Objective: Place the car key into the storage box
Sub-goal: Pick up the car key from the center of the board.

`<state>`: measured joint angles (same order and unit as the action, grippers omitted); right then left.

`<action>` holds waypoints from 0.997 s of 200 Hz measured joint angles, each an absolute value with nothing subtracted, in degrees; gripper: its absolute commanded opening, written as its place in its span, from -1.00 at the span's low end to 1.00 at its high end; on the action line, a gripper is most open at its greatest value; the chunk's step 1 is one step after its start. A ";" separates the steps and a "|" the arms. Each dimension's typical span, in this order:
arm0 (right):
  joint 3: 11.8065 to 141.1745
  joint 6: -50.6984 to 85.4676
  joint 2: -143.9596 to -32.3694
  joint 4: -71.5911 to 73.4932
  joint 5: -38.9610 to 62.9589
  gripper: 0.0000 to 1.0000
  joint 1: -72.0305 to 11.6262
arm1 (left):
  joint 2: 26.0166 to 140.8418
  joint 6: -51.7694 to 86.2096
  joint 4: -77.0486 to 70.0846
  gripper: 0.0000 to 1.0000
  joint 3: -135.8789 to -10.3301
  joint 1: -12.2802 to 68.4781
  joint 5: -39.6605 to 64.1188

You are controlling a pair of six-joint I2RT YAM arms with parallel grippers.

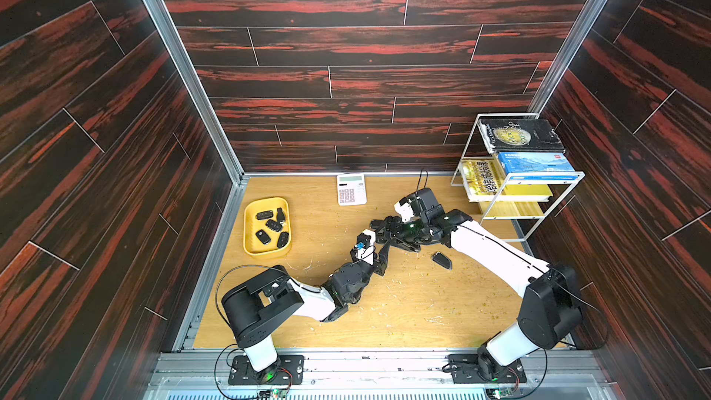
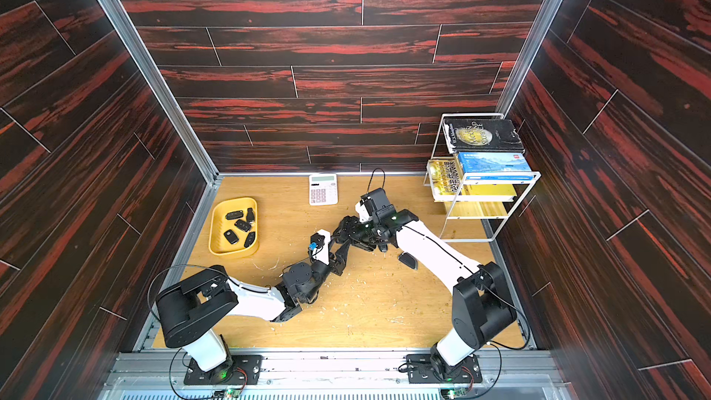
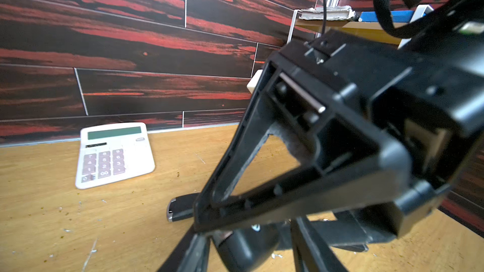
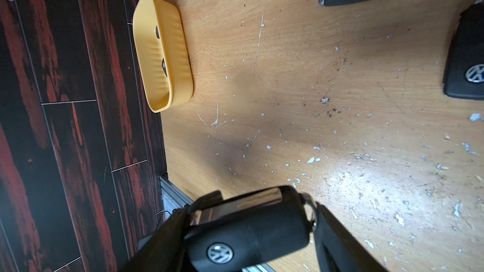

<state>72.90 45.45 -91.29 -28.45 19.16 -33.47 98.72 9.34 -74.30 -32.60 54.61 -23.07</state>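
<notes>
The car key (image 4: 248, 231) is held pinched in the right gripper (image 4: 251, 218) above the middle of the worktop (image 1: 404, 302), its long axis spanning the gap between the jaws. The left gripper (image 3: 248, 252) is set close against it from the near side; whether its jaws grip the key cannot be told. The storage box (image 1: 267, 252) lies well to the left, on the left gripper's side, so a handover leftward is judged the step in hand.

Both top views high overhead, down on the whole table (image 1: 404, 313); wrist views low, close over it
</notes>
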 measured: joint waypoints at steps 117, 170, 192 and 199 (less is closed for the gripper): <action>72.90 45.41 -90.67 -26.13 19.31 0.50 -33.39 | 99.48 13.93 -75.20 -0.47 -33.61 53.74 -22.72; 72.90 45.43 -90.67 -25.85 19.14 0.56 -33.39 | 99.50 14.81 -75.26 -0.63 -33.67 53.63 -22.13; 72.90 45.67 -90.70 -26.02 19.27 0.81 -33.63 | 99.50 14.17 -74.85 -0.63 -34.00 53.84 -20.78; 72.90 45.78 -90.70 -26.13 19.38 0.84 -33.82 | 99.50 13.89 -74.61 -0.63 -34.00 53.95 -20.49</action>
